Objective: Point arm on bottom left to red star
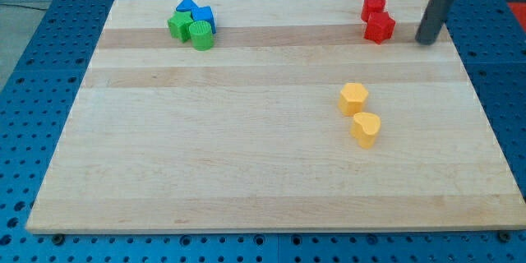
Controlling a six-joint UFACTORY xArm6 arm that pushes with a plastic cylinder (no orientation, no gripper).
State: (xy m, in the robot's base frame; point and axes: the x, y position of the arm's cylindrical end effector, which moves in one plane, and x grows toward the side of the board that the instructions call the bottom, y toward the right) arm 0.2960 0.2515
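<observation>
The red star (380, 27) lies near the board's top right, touching a red round block (373, 6) just above it. My tip (426, 42) rests on the board to the right of the red star, a short gap away and slightly lower in the view. The dark rod rises from it to the view's top right.
A cluster of two blue blocks (196, 12) and two green blocks (191, 30) sits at the top left. A yellow hexagon (353, 97) and a yellow heart (366, 128) lie right of centre. The wooden board (205, 148) rests on a blue perforated table.
</observation>
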